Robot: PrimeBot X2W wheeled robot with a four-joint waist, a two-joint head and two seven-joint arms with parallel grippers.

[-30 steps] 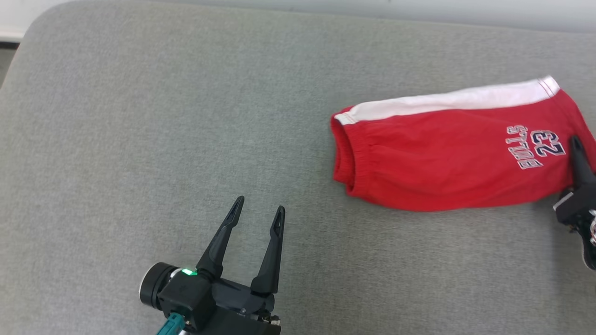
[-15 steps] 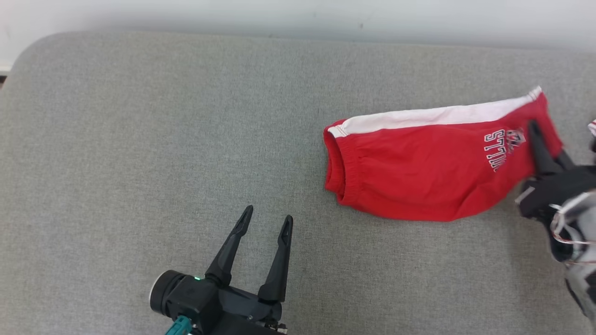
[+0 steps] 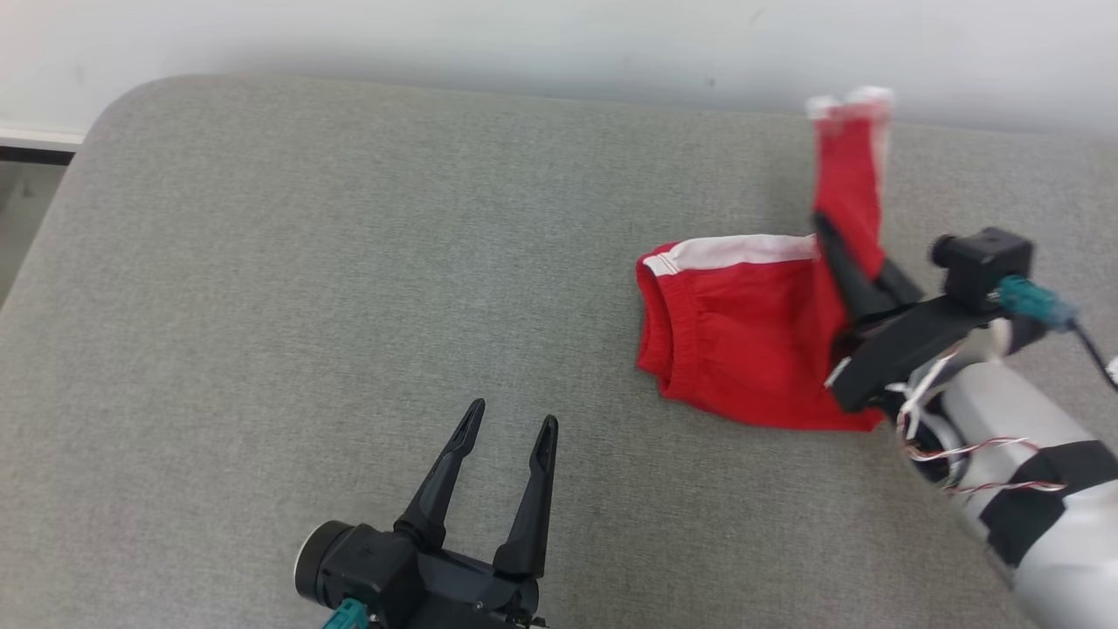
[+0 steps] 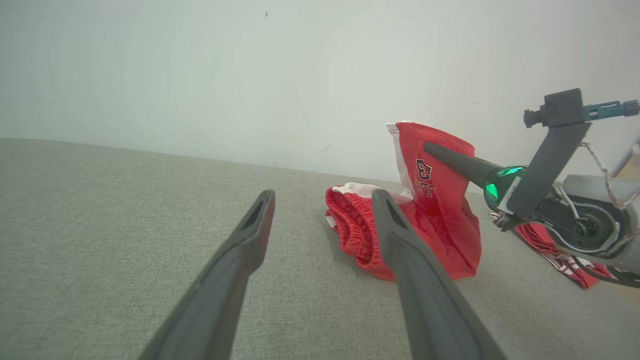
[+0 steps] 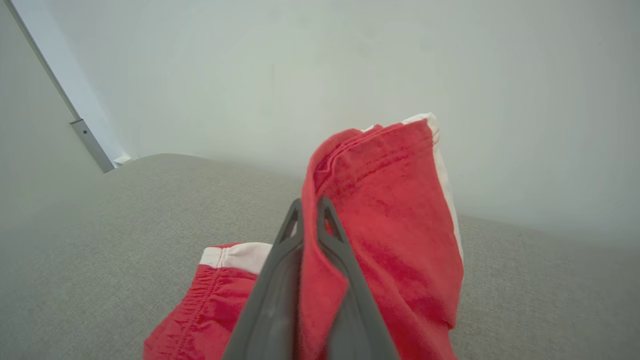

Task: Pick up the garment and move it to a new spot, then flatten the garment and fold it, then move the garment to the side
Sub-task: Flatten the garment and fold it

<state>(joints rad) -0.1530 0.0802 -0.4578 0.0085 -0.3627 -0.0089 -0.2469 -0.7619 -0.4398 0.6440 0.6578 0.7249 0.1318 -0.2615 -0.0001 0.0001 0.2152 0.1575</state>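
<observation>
The garment (image 3: 742, 336) is a pair of red shorts with a white side stripe, lying on the grey cushion (image 3: 349, 262) at the right. My right gripper (image 3: 825, 229) is shut on its leg end, which stands lifted above the waistband half. From the right wrist, the garment (image 5: 395, 225) is pinched between the two fingers. My left gripper (image 3: 509, 416) stands open at the bottom centre, well left of the garment, nothing between its fingers. Past my open left gripper (image 4: 322, 196), the garment (image 4: 445, 200) rises with part of its printed number showing.
A pale wall (image 3: 524, 35) runs behind the cushion. The cushion's rounded corner (image 3: 122, 96) is at the top left. More red and white cloth (image 4: 565, 255) lies behind the right arm in the left wrist view.
My right gripper has lifted the garment's leg end and carried it left over the waistband half, so the garment now stands doubled up. The head camera has shifted; my left gripper stays open.
</observation>
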